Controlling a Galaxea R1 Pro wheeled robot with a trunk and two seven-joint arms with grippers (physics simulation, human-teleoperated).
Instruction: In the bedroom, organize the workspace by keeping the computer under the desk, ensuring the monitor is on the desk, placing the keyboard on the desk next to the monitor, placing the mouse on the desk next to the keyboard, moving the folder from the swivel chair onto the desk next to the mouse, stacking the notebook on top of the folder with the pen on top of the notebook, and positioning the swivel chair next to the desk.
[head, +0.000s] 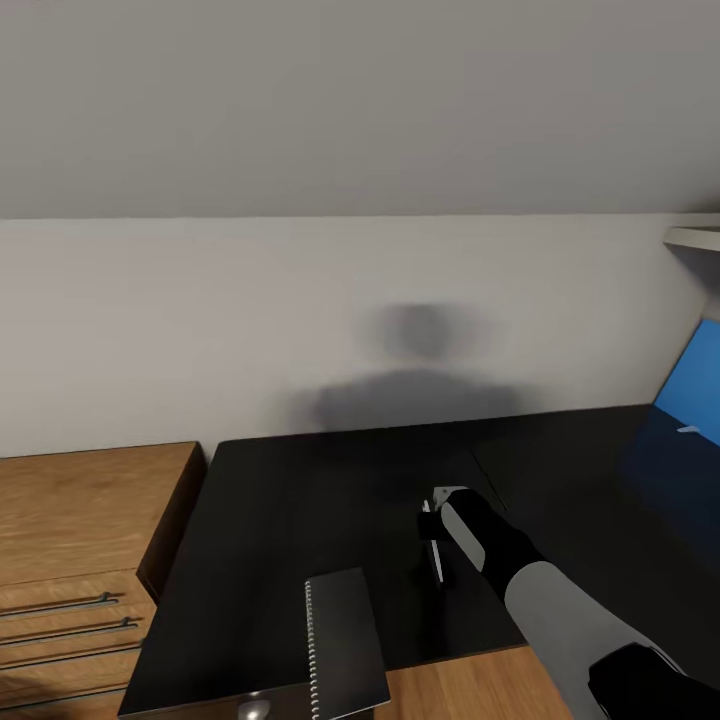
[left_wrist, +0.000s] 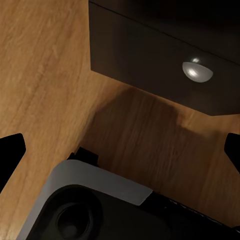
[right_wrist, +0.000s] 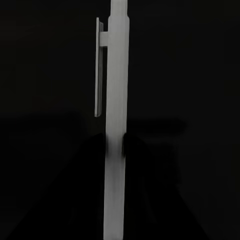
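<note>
The glossy black desk (head: 300, 500) runs along the grey-white wall. My right gripper (head: 430, 530) hangs low over its middle, shut on the pen (head: 437, 562), a thin pale stick pointing toward the desk's front. The right wrist view shows the pen (right_wrist: 116, 100) with its clip against the dark desktop. A bright blue folder (head: 695, 385) is cut off by the frame at the desk's far right and looks tilted. A thin grey sheet with a toothed edge, which looks like the notebook (head: 345, 640), overlaps the desk's front edge. My left gripper (left_wrist: 120, 150) is open above the floor by the desk's corner (left_wrist: 150, 45).
Low oak drawers (head: 70, 560) with dark bar handles stand against the desk's left end. A pale ledge (head: 698, 238) juts in at the upper right. A small silver dome (left_wrist: 197, 70) sits at the desk's front edge. My base (left_wrist: 85, 205) stands on the wood floor (left_wrist: 45, 75).
</note>
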